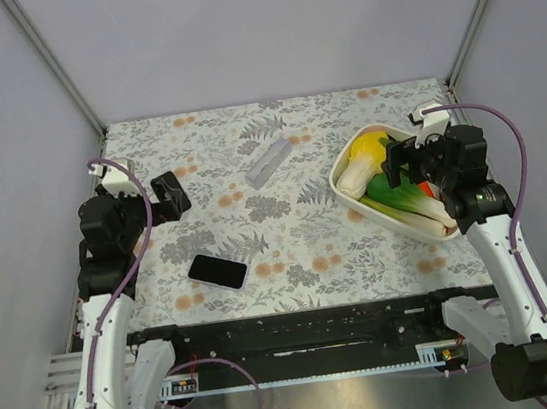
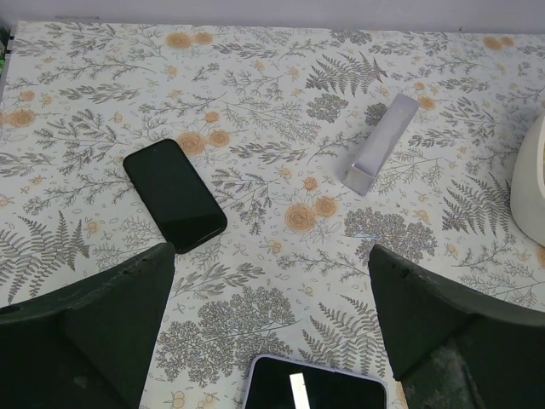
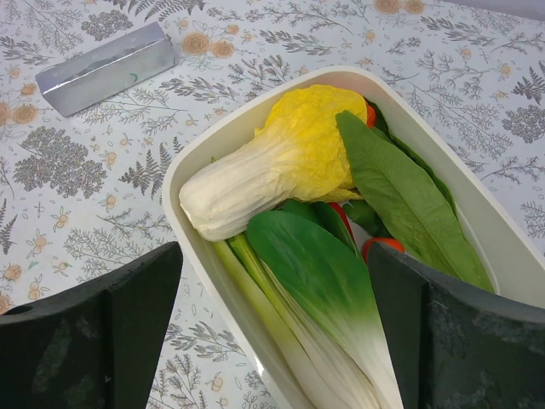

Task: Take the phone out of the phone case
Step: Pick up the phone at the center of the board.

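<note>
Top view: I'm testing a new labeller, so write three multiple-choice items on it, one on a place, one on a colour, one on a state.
1. Where does the phone lie?
A. in the tray
B. on the table, near the left arm
C. on a silver bar

2. What colour is the tray?
A. white
B. red
C. black

3. How is the right gripper?
A. open, holding nothing
B. shut on the phone
C. shut on a leaf

Key:
1 B, it lies flat on the patterned top, far from the tray.
2 A, its rim and wall are white.
3 A, its jaws stand apart above the vegetables.
</note>
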`<state>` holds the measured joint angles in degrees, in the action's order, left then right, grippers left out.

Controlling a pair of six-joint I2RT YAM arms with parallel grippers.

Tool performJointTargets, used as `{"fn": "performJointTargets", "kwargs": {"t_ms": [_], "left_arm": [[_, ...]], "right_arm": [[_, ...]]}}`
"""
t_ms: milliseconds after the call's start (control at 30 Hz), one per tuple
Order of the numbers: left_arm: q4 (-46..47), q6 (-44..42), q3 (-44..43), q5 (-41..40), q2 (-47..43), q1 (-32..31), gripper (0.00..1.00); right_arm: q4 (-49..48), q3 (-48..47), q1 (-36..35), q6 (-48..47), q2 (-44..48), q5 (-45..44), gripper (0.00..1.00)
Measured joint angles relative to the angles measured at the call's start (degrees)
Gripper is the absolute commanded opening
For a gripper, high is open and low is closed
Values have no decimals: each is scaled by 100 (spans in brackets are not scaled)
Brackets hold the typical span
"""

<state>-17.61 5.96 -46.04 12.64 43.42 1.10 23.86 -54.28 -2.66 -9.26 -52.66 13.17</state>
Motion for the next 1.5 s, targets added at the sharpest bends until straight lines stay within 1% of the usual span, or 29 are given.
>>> {"fn": "performJointTargets", "kwargs": {"t_ms": [367, 533, 667, 800, 933, 1100, 1367, 1500], "left_arm": [[-22, 4, -22, -4, -24, 9, 99], [-208, -24, -271, -127, -24, 11, 99], [-372, -240, -531, -278, -20, 15, 99], [-621, -568, -723, -367, 142, 20, 99], [-887, -887, -905, -343, 581, 20, 99], [-1279, -1241, -892, -214, 1202, 20, 99], [-1451, -1558, -695, -61, 1244, 26, 99], [-1458, -1556, -673, -66, 1244, 26, 99]], "right_arm": [[0, 0, 0, -2, 9, 11, 99], [33, -13, -2, -17, 44, 175, 99], [234, -125, -81, -31, 42, 297, 99], [275, -275, -363, -120, 35, 278, 99], [306, -474, -831, -245, -105, 210, 99], [304, -542, -1720, -433, -568, 87, 99], [295, -562, -3521, -667, -1784, -208, 99], [275, -809, -4317, -699, -2424, -337, 99]]}}
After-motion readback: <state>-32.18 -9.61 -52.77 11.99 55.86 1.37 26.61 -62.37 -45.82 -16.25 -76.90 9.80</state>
